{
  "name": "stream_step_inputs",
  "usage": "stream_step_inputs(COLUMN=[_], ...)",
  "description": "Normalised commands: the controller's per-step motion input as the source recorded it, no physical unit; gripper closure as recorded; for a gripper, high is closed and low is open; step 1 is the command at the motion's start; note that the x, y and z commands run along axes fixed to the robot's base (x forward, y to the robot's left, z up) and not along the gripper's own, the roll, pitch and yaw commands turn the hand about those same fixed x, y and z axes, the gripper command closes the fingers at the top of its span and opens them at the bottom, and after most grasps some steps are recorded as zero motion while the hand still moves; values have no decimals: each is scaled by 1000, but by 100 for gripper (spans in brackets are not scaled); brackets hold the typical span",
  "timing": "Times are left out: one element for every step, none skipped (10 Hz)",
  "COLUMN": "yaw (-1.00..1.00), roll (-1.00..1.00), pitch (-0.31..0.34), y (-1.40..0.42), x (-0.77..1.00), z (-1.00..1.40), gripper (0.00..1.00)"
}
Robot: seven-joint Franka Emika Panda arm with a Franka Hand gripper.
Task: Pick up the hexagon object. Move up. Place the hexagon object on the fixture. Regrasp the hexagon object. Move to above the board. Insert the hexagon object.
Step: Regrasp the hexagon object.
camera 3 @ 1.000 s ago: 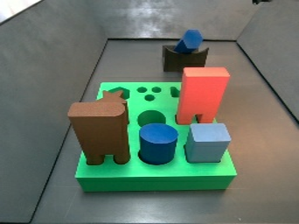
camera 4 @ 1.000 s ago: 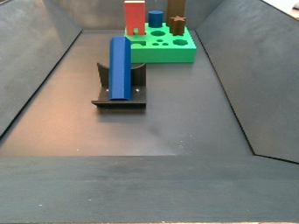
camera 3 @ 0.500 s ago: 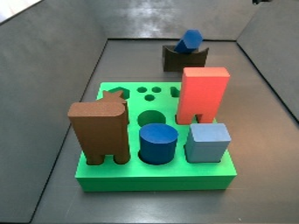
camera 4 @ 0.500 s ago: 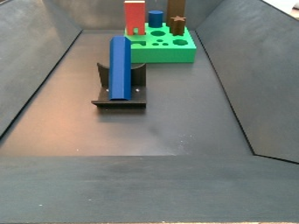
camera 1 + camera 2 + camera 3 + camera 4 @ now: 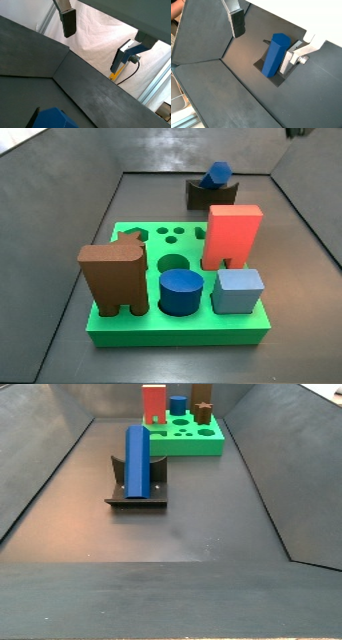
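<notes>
The hexagon object, a long dark blue bar, leans upright in the notch of the dark fixture; both side views show it, with its end above the fixture. Nothing holds it. The gripper is open and hangs above the bar. In a wrist view the bar stands close to one finger, far from the other finger. In a wrist view only the bar's tip shows, below the gripper. The green board lies apart from the fixture.
On the board stand a red block, a brown block, a short blue cylinder and a light blue cube. Round holes show in its top. Sloping grey walls enclose the floor.
</notes>
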Motion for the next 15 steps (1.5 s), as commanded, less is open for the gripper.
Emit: stream_step_inputs(yaw=[96,89,85,79,76,74,71,68,66,65,60,58,58,59,0], roll=[151,116,100,84,82,79,80,76,76,80,83,87,87,85,0], pitch=[11,17,16,16,13,6,-1,3,3,4,3,4,4,5,0], y=[39,29,23,15,11,2,-4,-11,-17,-30,-34,-36,-37,-36,0], x=[157,159,163,166,166,169,178,184,188,172,151,122,105,104,0], z=[-1000,-1000,-1000,-1000,-1000,-1000,-1000,-1000,-1000,-919,-769,-576,-384,-242,0], gripper=[0,0,0,0,0,0,0,0,0,0,0,0,0,0,100])
